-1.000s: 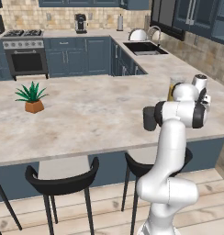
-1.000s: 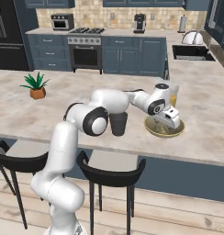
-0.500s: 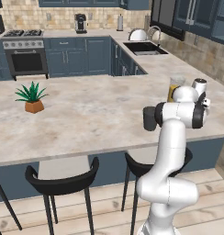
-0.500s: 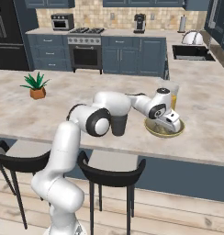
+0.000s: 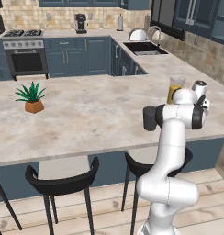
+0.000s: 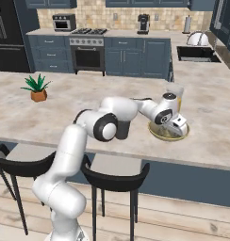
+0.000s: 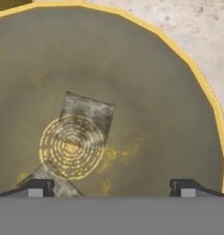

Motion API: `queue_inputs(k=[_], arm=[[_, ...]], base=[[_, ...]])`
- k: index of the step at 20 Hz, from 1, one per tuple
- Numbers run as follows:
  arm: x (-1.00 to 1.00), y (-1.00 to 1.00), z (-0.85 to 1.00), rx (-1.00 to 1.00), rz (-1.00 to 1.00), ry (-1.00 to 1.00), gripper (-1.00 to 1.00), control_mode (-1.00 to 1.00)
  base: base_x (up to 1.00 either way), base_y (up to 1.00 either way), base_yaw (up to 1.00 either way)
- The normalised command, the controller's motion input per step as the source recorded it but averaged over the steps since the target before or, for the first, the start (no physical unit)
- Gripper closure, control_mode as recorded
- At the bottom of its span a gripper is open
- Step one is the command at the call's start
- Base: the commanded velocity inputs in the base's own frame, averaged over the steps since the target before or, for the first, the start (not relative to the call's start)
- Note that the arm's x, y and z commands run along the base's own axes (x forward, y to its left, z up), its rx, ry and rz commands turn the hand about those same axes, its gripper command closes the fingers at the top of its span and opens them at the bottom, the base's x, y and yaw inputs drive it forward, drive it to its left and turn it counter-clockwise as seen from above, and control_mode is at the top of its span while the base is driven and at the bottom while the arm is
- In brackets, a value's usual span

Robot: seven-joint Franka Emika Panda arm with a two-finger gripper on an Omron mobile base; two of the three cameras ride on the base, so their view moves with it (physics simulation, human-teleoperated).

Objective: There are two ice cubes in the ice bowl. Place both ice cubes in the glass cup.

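Between the two dark fingertips (image 7: 36, 188), wide apart: olive bowl floor and part of an ice cube, nothing clamped. Jaws open, lowered inside the ice bowl (image 7: 146, 73), hand (image 6: 176, 126) just above its bottom. Just ahead of the left fingertip, one translucent ice cube (image 7: 86, 114) lying flat on the bowl's ringed centre; a second ice cube (image 7: 52, 176) close beside that fingertip, partly cut off at the frame's lower edge. Around them, the yellow bowl rim and marbled table (image 7: 196, 27) beyond. Behind the bowl (image 6: 157, 134) in the right base view, touching or just beside it, cannot tell which: the glass cup (image 6: 175, 94), upright, amber-tinted. Far to the left on the table (image 6: 88, 94), well apart: a potted plant (image 6: 37, 88).
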Motion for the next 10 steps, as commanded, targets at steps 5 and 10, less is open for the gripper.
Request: queue_inputs(k=[5,10], arm=[[0.11,-0.09,-0.19,0.00,0.00,0.00,-1.00,-1.00],[0.32,-0.01,-0.21,0.00,-0.02,0.00,-1.00,-1.00]], base=[[0.00,0.00,0.00],[0.00,0.00,0.00]])
